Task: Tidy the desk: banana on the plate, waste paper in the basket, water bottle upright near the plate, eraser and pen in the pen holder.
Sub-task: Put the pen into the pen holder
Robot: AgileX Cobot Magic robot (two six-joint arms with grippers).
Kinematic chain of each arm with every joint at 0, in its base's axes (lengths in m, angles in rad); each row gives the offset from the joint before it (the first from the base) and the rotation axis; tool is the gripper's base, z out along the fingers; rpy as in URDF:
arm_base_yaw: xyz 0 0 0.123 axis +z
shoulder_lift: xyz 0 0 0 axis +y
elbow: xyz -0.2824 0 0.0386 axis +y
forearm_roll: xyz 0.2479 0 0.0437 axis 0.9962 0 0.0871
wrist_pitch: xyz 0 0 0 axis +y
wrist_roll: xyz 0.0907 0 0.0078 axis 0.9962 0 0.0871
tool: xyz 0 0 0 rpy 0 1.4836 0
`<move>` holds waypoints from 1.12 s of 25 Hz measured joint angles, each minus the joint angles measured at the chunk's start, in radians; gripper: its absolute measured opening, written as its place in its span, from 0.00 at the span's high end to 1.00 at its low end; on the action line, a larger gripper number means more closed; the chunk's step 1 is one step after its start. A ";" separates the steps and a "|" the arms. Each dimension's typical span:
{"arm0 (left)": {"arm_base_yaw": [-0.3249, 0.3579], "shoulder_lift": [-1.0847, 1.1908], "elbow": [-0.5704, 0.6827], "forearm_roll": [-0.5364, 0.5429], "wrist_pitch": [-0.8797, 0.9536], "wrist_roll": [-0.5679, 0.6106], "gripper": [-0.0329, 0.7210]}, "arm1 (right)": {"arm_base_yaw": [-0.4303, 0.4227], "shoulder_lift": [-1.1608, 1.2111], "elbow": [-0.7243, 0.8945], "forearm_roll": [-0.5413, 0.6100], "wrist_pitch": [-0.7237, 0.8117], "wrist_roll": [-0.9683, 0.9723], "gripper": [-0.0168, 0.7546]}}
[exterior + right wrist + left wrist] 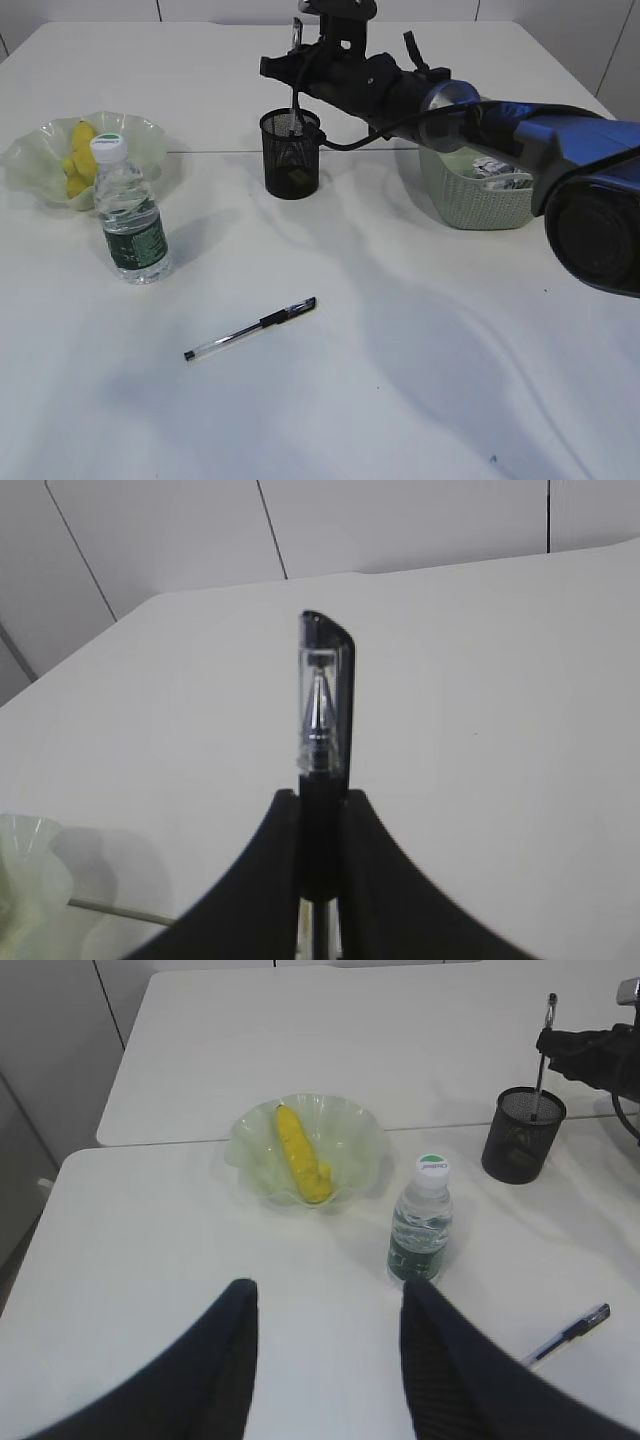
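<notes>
Exterior: black wire-mesh pen holder far centre, capped black pen upright in it; sage-green woven basket right holds crumpled white paper.
Left wrist: yellow banana in ruffled pale green plate; left gripper spread, empty.
Right wrist: right gripper clenched on pen.

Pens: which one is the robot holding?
The pen clamped in the right gripper, upright over the pen holder. The other pen lies flat on the desk.
</notes>
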 joint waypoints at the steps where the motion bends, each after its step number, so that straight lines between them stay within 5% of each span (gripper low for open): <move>1: 0.000 0.000 0.000 0.000 0.000 0.000 0.53 | 0.000 0.000 0.000 0.000 -0.004 -0.007 0.92; 28: 0.000 0.022 0.002 0.000 0.000 0.000 0.53 | 0.000 0.166 -0.224 0.000 0.019 -0.044 0.92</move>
